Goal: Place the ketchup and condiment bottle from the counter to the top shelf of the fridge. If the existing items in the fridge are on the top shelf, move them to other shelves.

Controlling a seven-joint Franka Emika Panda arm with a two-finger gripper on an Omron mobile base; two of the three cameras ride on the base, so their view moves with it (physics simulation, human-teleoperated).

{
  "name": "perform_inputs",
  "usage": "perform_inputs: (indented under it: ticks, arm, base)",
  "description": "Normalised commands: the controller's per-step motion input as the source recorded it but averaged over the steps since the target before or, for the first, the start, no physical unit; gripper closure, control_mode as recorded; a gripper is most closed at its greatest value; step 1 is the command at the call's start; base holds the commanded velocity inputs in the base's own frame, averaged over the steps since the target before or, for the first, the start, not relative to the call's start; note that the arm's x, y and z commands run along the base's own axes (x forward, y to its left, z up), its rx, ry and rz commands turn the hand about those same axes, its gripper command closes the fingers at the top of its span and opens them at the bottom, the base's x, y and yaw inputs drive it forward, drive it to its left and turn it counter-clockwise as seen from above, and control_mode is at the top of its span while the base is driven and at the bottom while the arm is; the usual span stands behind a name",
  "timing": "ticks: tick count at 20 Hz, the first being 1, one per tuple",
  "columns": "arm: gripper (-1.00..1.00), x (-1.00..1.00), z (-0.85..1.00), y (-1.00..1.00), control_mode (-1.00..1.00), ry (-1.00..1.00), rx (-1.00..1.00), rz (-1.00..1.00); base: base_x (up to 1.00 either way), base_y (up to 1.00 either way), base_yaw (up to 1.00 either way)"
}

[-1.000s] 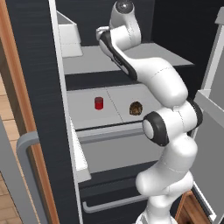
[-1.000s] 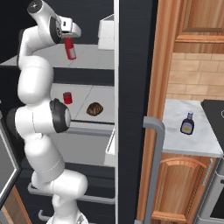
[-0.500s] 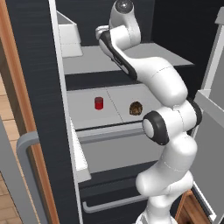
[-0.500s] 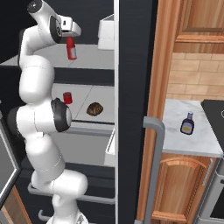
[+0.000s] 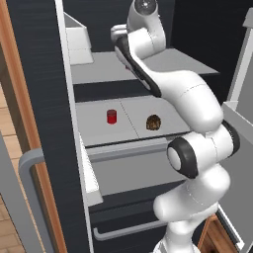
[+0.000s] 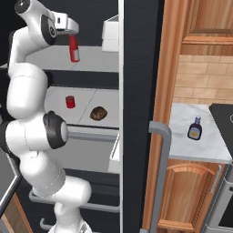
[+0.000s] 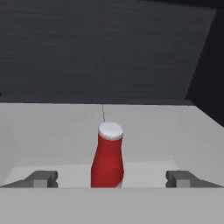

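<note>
Currently ketchup (image 7: 108,155) stands upright on top shelf (image 7: 175,131), between the released jaws. Risk: a finger clips it during withdrawal, toppling it. Condiment bottle (image 6: 195,128) remains on bench (image 6: 182,148).

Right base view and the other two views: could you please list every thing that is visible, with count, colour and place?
ketchup bottle: 1, red with white cap, on the top shelf of the fridge
can: 1, red, on the lower shelf
lumpy round thing: 1, brown, on the lower shelf, beside the can
door bins: several, white, at top shelf height and lower down
condiment bottle: 1, dark with pale cap, on the counter
cabinet: 1, wooden, under the counter
stovetop: 1, black, beside the counter
arm: 1, white, reaching into the fridge
gripper: 1, open, the ketchup bottle between its tips
</note>
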Motion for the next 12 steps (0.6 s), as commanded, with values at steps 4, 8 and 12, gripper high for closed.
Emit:
perform_inputs:
  ticks: [4,8,12]
  arm:
    - [-1.00,-1.00,0.00,-0.14,-1.00,-0.45,0.00,0.00]
    - [-1.00,-1.00,0.00,-0.21,-1.00,-0.54,0.03,0.02]
    - [-1.00,-1.00,0.35,-0.12,-1.00,-0.21,0.01,0.00]
  base:
    - [0.00,0.00,0.00]
    - [0.00,0.00,0.00]
    - [0.00,0.00,0.00]
